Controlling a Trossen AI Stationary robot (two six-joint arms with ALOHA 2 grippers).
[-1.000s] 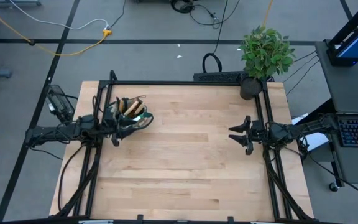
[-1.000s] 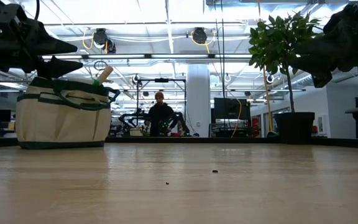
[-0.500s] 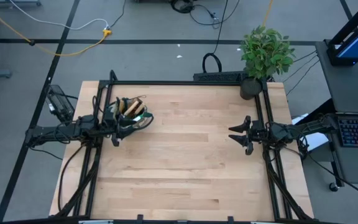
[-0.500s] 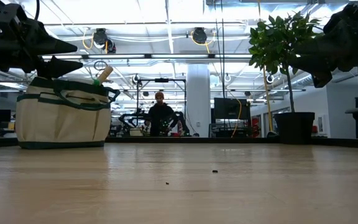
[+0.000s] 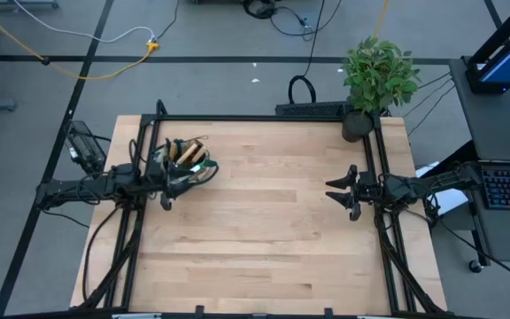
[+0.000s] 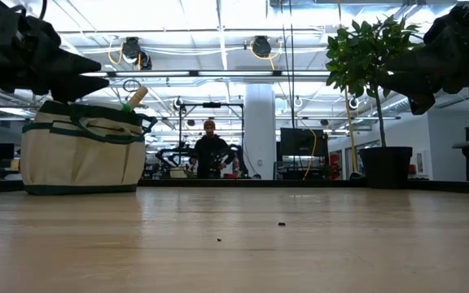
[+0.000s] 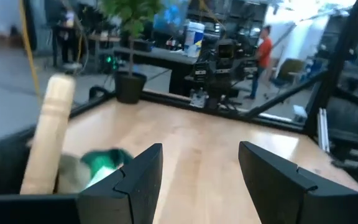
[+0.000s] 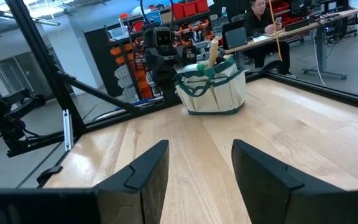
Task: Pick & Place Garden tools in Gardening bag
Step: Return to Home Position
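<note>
Both grippers have their fingers spread apart and empty. You find the left gripper [image 5: 166, 182] raised just beside the gardening bag [image 5: 188, 163] – the bag stands upright near the left edge of the table [image 5: 264, 239], a wooden handle [image 6: 138, 97] sticking out of its top. Your right gripper [image 5: 332, 190] hovers at the table's right edge, well apart from the bag.

Your left arm [image 5: 87, 189] stretches level across the left edge of the table [image 5: 264, 239], and its left gripper [image 5: 164, 184] sits just inside that edge, raised off the wood, with its fingers [image 7: 138, 183] spread wide. Your right arm [image 5: 414, 188] crosses the table's right edge the same way. The right gripper [image 5: 329, 190] points toward the table's middle, and its fingers [image 8: 148, 174] are parted too.
</note>
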